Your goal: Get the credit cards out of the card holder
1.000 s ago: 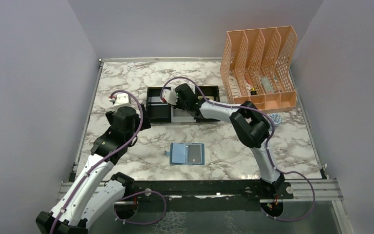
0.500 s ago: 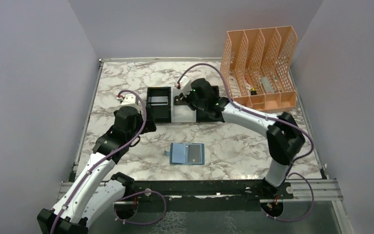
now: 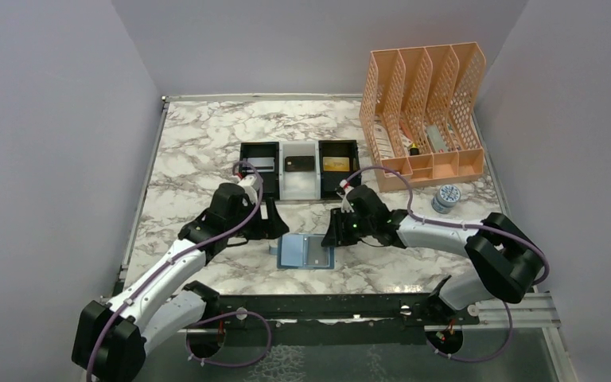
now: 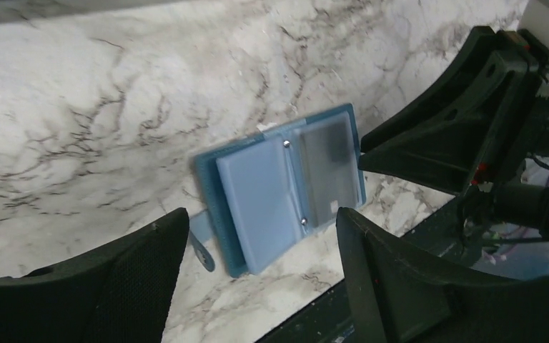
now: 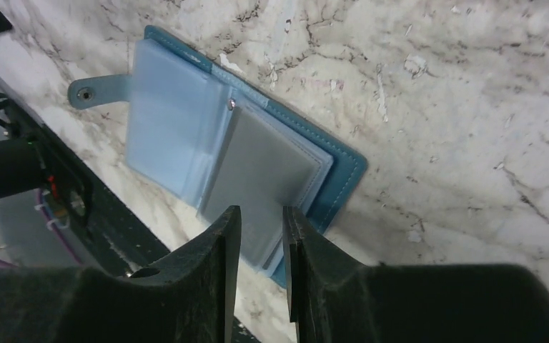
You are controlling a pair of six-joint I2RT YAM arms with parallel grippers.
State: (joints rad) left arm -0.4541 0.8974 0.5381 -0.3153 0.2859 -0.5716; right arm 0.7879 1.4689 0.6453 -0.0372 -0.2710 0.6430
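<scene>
Open teal-blue stitched bifold card holder [image 3: 306, 251] lay flat at lower centre of the top view. A smooth silvery-grey plastic card [image 5: 264, 171] sat in its right panel. Right gripper [image 5: 259, 213], narrowly parted and empty, hovered at the card's edge. Left gripper [image 4: 257, 218] gaped wide, grasping nothing. Step looked like extracting this card; next probably needs a thin-edge pinch.

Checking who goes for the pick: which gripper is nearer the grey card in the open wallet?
Right. The right gripper hangs at the grey card's edge; the left gripper hovers off the wallet's other panel.
</scene>
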